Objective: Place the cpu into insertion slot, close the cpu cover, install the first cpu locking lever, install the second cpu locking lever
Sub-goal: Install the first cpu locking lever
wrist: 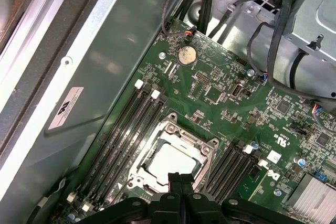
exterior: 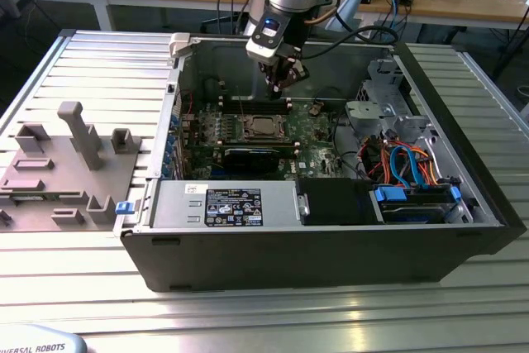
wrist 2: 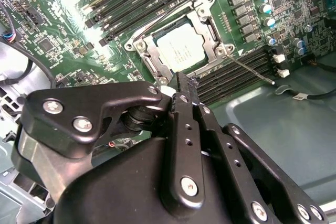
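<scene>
One gripper (exterior: pixel 278 88) hangs inside the one open computer case (exterior: pixel 331 245), above the far side of the green motherboard (exterior: pixel 318 134). In both wrist views its jaws are together with nothing between them, the tips (wrist 2: pixel 181 83) poised just beside one edge of the insertion slot (wrist 2: pixel 137 45).

The single cpu (wrist 2: pixel 181 51) lies flat in that slot, its dull silver top showing through the cut-out of the one cpu cover (wrist 2: pixel 210 29), which lies down over it. Two banks of long black memory slots (wrist: pixel 123 140) flank the slot, one on each side.

The second wrist view shows one thin metal lever (wrist 2: pixel 252 71) slanting out from a corner of the slot across the memory slots. The first wrist view adds one round coin cell (wrist: pixel 185 55) and black cables (wrist: pixel 202 3) towards the case wall. The exterior view takes in the ribbed metal table (exterior: pixel 264 307) and one grey fixture (exterior: pixel 70 163) on it at the exterior view's left, right beside the case.
</scene>
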Tool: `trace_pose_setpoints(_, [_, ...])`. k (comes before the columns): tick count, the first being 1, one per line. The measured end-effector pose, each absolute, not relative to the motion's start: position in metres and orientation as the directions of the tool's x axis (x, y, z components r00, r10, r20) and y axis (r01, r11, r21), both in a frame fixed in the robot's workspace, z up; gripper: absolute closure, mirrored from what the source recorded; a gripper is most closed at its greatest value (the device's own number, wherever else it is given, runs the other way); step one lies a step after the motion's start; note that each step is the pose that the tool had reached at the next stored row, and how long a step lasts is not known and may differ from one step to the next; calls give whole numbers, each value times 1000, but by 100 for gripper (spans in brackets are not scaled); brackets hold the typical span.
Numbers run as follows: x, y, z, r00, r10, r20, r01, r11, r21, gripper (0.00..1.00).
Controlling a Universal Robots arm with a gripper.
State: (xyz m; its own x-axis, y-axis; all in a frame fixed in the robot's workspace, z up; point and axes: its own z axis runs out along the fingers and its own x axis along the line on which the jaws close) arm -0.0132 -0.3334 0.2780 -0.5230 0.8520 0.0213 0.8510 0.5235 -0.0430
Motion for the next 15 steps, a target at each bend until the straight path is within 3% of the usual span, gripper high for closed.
trace_pose_setpoints(15, [-13,-333,278,-543,840,21,838,543,-43,89])
